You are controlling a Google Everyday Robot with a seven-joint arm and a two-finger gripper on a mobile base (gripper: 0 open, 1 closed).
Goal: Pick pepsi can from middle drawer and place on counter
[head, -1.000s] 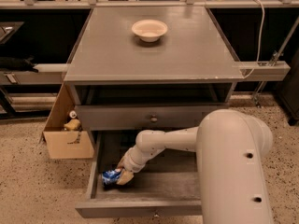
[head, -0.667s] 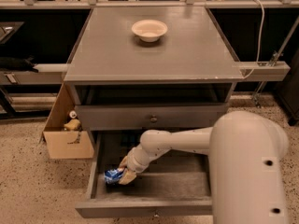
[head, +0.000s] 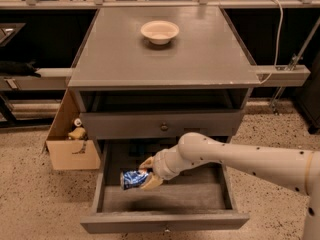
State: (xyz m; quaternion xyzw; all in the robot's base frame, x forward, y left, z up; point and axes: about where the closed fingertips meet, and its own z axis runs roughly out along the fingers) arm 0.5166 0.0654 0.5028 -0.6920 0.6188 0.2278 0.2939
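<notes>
The pepsi can (head: 133,179), blue with white marks, lies on its side, held between the fingers of my gripper (head: 146,172) over the left part of the open middle drawer (head: 165,196). The gripper is shut on the can, its cream fingers above and below it. My white arm (head: 235,156) reaches in from the right. The grey counter (head: 200,54) spreads above, with the cream bowl (head: 159,32) near its back middle.
A closed drawer panel with a round dark knob (head: 163,127) sits just above the open drawer. A cardboard box (head: 70,139) with small items stands on the floor at the left. A white cable (head: 277,29) and rail run at the right.
My arm now reaches in more level from the right. The gripper with the can has risen a little off the drawer floor and shifted slightly right.
</notes>
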